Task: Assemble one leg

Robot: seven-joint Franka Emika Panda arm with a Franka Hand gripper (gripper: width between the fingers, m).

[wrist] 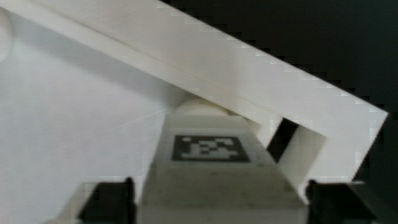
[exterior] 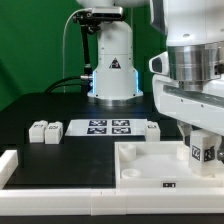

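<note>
Tool (exterior: 203,140) opening around the leg (exterior: 205,152), tagged block squarely between both fingers (wrist: 111,200), over the white panel (exterior: 140,160)

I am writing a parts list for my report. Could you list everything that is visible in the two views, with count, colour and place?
table: one, black, under everything.
panel: one, white, near side, on the exterior view's right.
marker board: one, white with black tags, middle of the table.
loose legs: three, white; two on the exterior view's left of the marker board, one at its right end.
leg between the fingers: one, white with a tag, at the panel's near right corner.
rail: one, white, along the near edge and the left corner.
base: one, white, far side.
arm: one, white and grey, above the panel.
end effector: one, opening around the tagged leg.
</note>
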